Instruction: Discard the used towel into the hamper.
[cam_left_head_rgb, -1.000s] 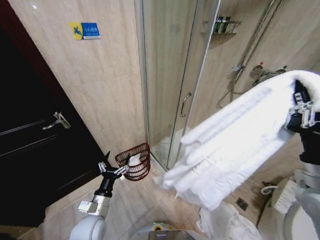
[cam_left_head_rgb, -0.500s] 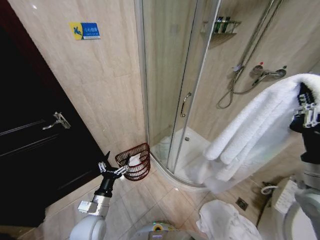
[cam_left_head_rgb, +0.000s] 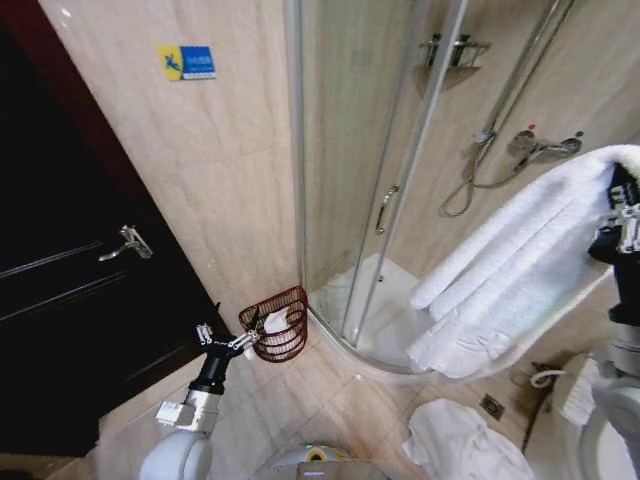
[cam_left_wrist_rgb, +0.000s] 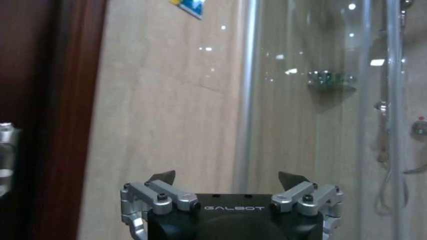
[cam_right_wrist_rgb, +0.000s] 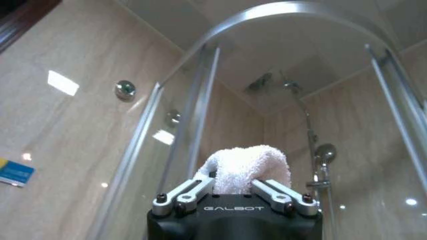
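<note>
Since a second ago your towel (cam_left_head_rgb: 520, 280) swung back toward three o'clock, pinched in the right gripper (cam_left_head_rgb: 628, 222); the left gripper (cam_left_head_rgb: 228, 341), fingers spread and empty, idles beside the hamper (cam_left_head_rgb: 280, 325).

One hamper (cam_left_head_rgb: 277, 325) – two towels (cam_left_head_rgb: 520, 270) (cam_left_head_rgb: 460, 445) – two hands (cam_left_head_rgb: 248, 341) (cam_right_wrist_rgb: 232, 192).

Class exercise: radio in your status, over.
Right claw shut on towel, held high. Left claw open, low near hamper. Hamper already holds something white. Nothing blocking.

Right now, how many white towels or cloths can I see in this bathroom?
3. One big towel hangs from the right gripper, high on the right. Another lies crumpled on the floor below. A small one sits in the hamper. More may be hidden.
</note>
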